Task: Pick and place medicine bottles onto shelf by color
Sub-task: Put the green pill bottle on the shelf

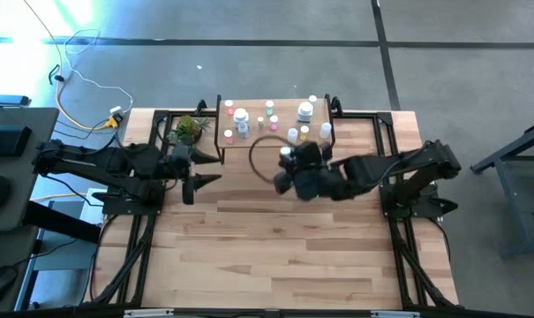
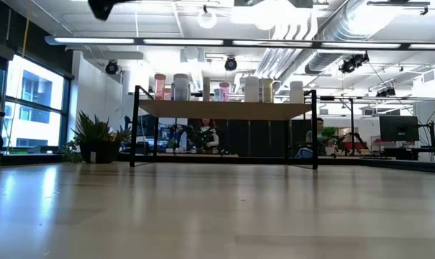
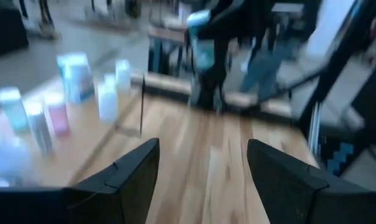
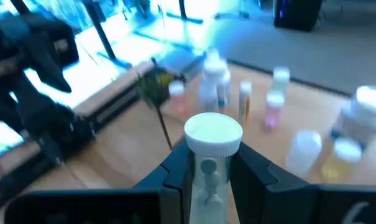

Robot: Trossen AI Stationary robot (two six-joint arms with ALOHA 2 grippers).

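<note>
The shelf (image 1: 284,108) stands at the table's far edge with several medicine bottles (image 1: 240,116) upright on it, all white capped, some with pink or green bodies; the low view shows them in a row (image 2: 224,90) on the board (image 2: 224,109). My right gripper (image 1: 289,162) hangs just in front of the shelf's near edge, shut on a clear medicine bottle with a white cap (image 4: 212,134). My left gripper (image 1: 203,183) waits at the left, in front of the shelf's left end, open (image 3: 203,152) with nothing between its fingers. My right gripper (image 4: 212,165) pinches the clear body of the bottle (image 4: 207,171), just under the white cap, between its two fingers. The arm comes from the table's right, its fingers slanting slightly down. The bottle is lifted clear of the table, roughly upright, cap above the fingers.
A small green plant (image 1: 187,129) sits by the shelf's left end. A dark cable loop (image 1: 259,159) hangs near the right gripper. Black frame rails (image 1: 125,256) run along the table's left and right sides. Bare wood (image 1: 275,256) spreads across the table's near half.
</note>
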